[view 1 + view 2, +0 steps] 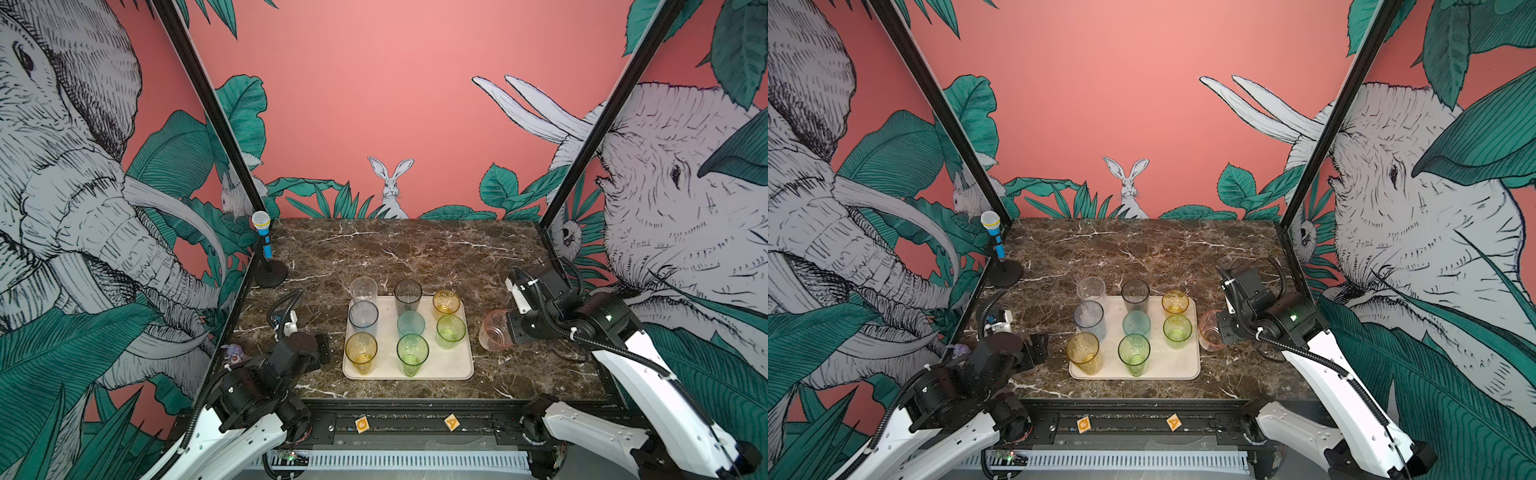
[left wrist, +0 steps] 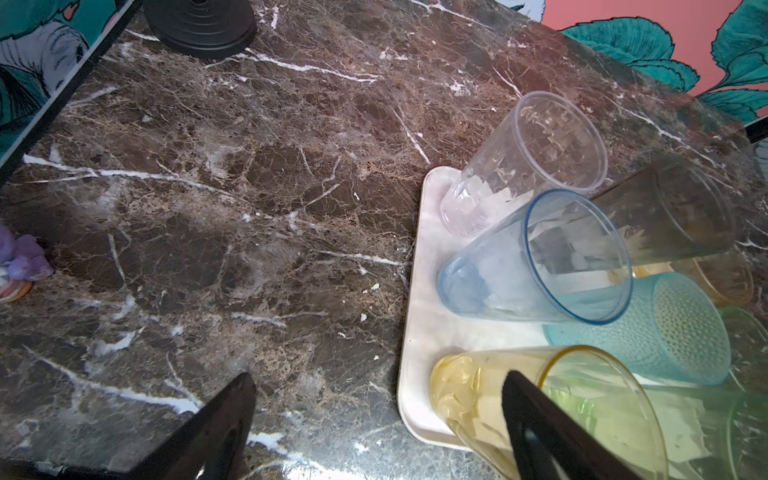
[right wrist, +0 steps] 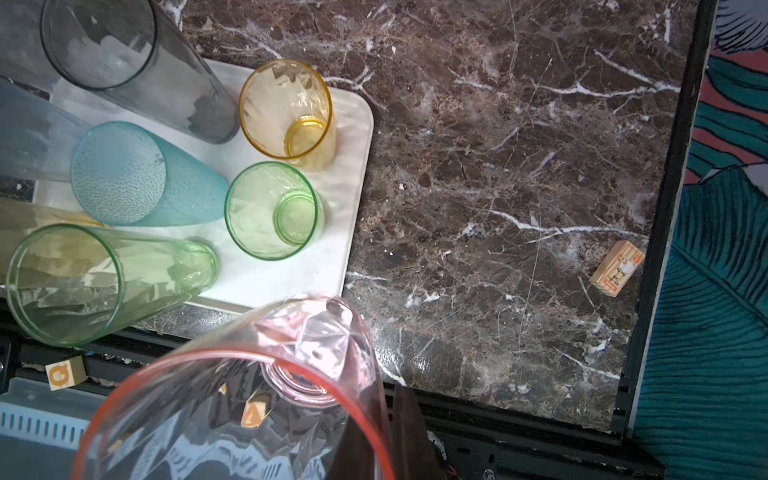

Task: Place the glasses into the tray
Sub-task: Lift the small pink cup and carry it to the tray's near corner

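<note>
The cream tray (image 1: pixel 457 368) lies at the table's middle with several glasses upright in it: clear (image 1: pixel 363 289), blue-grey (image 1: pixel 363 316), yellow (image 1: pixel 361 351), smoky grey (image 1: pixel 408 294), teal (image 1: pixel 411 324), tall green (image 1: pixel 412 353), short amber (image 1: pixel 446 301), short green (image 1: pixel 451 330). My right gripper (image 1: pixel 512 332) (image 3: pixel 386 419) is shut on the wall of a short pink glass (image 1: pixel 493 330) (image 3: pixel 266 395). That glass hangs tilted just right of the tray. My left gripper (image 1: pixel 322 348) (image 2: pixel 378 380) stands open left of the tray, holding nothing, beside the yellow glass (image 2: pixel 498 399).
A toy microphone (image 1: pixel 262 237) on a black stand is at the back left. A small wooden block (image 3: pixel 617 268) lies near the table's right edge. A purple toy (image 1: pixel 235 353) sits by the left wall. Two lettered blocks (image 1: pixel 362 424) rest on the front rail.
</note>
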Controlling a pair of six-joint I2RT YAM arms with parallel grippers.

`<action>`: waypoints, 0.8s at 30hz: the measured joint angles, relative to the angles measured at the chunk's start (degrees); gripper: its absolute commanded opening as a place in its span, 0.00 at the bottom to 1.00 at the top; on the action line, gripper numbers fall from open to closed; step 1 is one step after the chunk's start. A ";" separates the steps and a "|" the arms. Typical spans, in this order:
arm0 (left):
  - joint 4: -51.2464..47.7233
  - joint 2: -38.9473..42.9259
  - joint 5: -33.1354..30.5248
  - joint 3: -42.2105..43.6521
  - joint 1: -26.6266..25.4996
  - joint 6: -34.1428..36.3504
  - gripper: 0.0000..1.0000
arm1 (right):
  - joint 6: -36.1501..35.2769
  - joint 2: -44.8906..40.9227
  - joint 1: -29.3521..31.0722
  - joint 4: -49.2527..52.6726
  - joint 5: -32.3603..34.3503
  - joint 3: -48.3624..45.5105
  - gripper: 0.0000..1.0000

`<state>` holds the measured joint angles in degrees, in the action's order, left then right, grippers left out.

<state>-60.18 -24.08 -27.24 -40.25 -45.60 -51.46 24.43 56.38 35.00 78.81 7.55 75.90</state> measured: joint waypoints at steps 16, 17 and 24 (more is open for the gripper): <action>0.00 -0.63 1.49 1.03 0.00 -0.72 0.92 | 9.86 -9.14 8.66 -5.97 -0.70 -21.75 0.00; 0.00 -0.63 1.73 1.03 0.00 -0.85 0.92 | 10.40 -9.27 9.18 -6.95 -0.70 -23.06 0.00; 0.00 -0.66 2.75 1.03 0.00 -1.31 0.92 | 13.79 -9.29 11.82 -13.51 -0.48 -29.66 0.00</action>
<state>-60.18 -24.73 -24.49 -39.22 -45.60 -52.77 38.22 47.09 46.83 65.30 7.07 46.24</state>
